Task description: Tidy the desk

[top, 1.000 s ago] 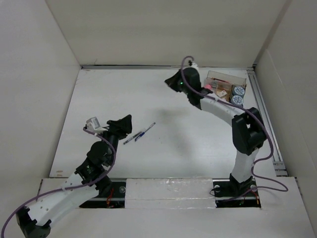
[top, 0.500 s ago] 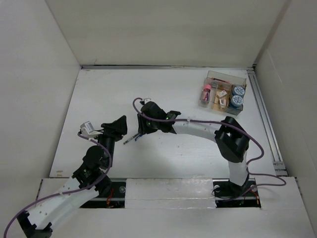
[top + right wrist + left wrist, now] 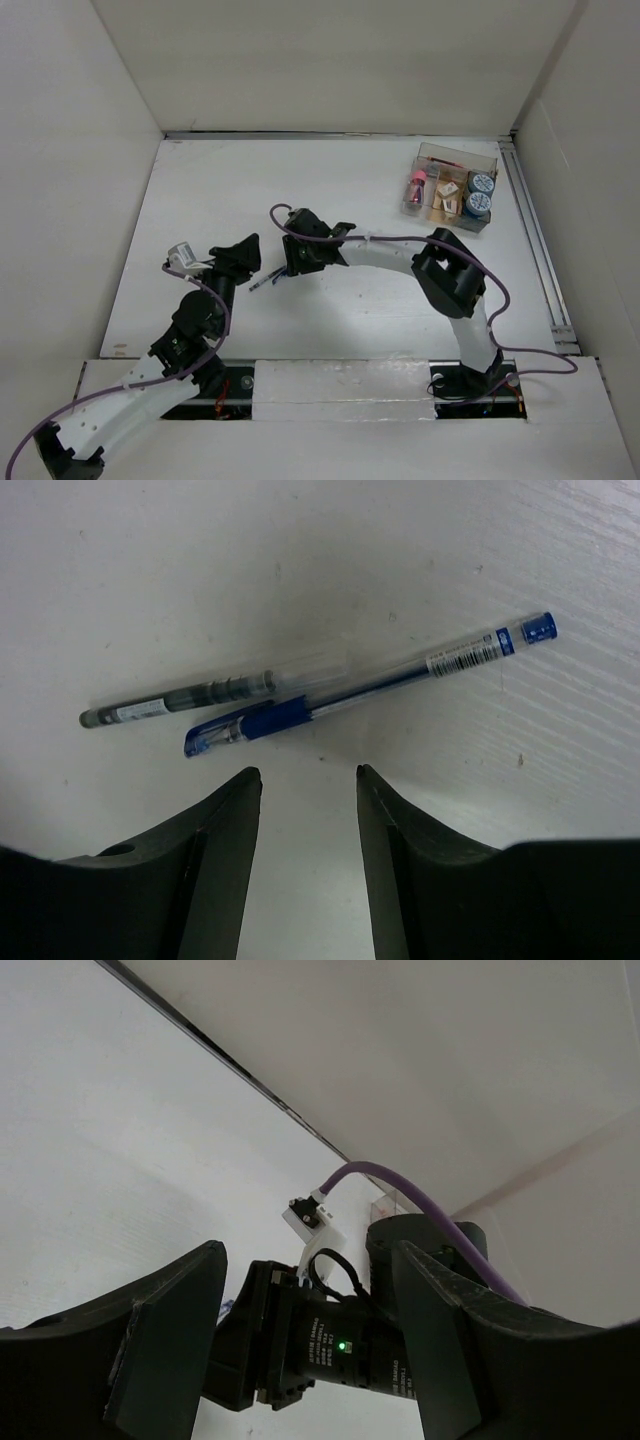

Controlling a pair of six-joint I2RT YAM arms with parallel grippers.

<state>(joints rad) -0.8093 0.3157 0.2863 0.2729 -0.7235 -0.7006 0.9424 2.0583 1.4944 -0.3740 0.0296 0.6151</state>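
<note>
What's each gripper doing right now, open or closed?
Left gripper: open, holding nothing.
Right gripper: open, empty, near the blue pen.

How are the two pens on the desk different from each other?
The blue pen has a blue grip and a blue end, while the dark pen looks black and grey inside. The blue pen looks longer than the dark pen. Both have clear bodies and lie flat on the desk, side by side, slanting the same way.
</note>
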